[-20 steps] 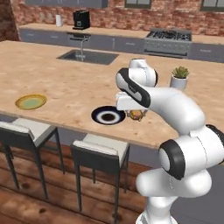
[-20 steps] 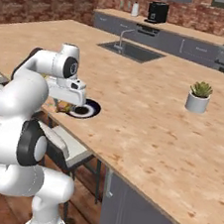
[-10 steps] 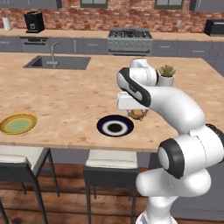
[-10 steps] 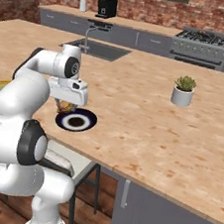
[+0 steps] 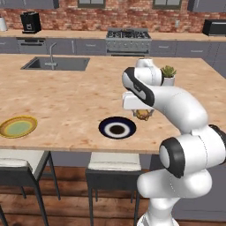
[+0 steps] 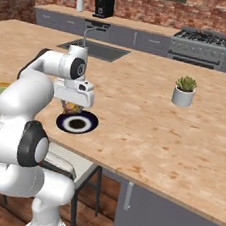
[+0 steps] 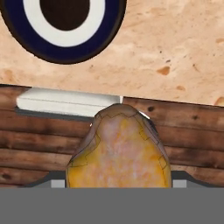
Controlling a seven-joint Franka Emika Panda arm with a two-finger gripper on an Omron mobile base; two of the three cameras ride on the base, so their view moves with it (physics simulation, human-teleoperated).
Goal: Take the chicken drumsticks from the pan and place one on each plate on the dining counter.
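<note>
Currently a chicken drumstick (image 7: 119, 146) is being held in the gripper (image 5: 142, 114), with the jaws spread fairly wide around its lumpy golden body; in the hand view it is looming large at the bottom, and the grey fingertips are still showing on either side of it. In the base views the drumstick (image 5: 142, 114) is being carried in the air over the floor, short of the dining counter's near edge and of the dark plate (image 5: 117, 129), not over it. The plate (image 7: 65, 24) is being seen in the hand view as a navy disc with a pale ring and a dark centre, and nothing is lying on it.

The step in hand is judged to be the delivery of this piece to the dark plate. For the next move, the hand is needing to be moved forward, in over the counter, and a little to the left until the drumstick is hanging over the plate's centre, then lowered before the jaws are being let go (a release from this spot would probably be dropping it to the floor).

Further out, a yellow-green plate (image 5: 18, 127) is lying well apart along the same counter edge, with no drumstick visible on it. Stools (image 5: 112, 173) are standing below the edge, and a potted plant (image 6: 184, 91) is sitting on the far side.
</note>
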